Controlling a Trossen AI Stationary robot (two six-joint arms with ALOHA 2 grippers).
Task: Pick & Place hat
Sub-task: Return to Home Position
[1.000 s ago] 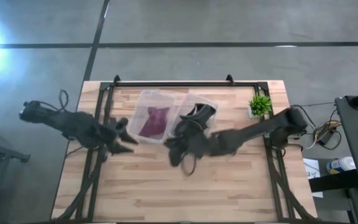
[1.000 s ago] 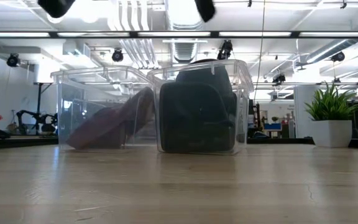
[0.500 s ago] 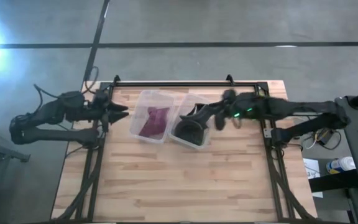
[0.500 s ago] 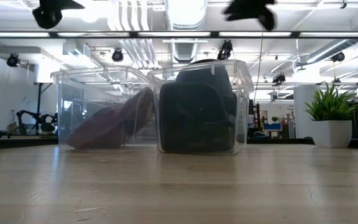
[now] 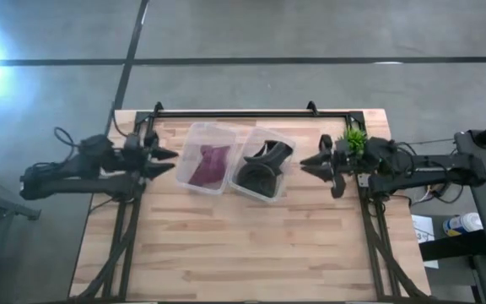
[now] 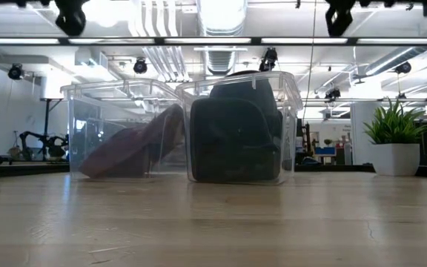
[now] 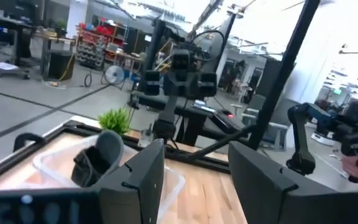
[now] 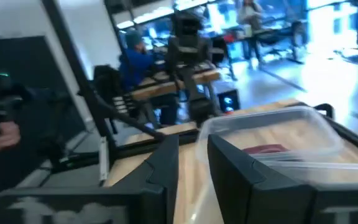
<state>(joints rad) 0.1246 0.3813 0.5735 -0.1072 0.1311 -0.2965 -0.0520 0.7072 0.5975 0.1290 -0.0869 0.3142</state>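
Note:
Two clear plastic bins stand side by side on the far half of the wooden table. The left bin (image 5: 205, 165) holds a maroon hat (image 6: 136, 148) that leans against its wall. The right bin (image 5: 261, 166) holds a dark hat (image 6: 236, 133), also seen as the dark hat (image 7: 98, 158) in the left wrist view. My left gripper (image 5: 165, 156) hovers open to the left of the bins, high above the table (image 6: 71, 15). My right gripper (image 5: 305, 162) hovers nearly shut to the right of the dark hat's bin, also high (image 6: 339, 15). Neither holds anything.
A small potted plant (image 5: 354, 139) stands near the table's far right corner, close behind my right arm, plant (image 6: 395, 144). A black frame rail (image 5: 234, 112) runs along the far edge. The near half of the table top (image 5: 243, 245) is bare wood.
My right gripper has moved from just in front of the dark hat's bin, over it, and back toward the table's right edge. My left gripper has moved a little toward the table's far edge. Both hats and bins have stayed in place.

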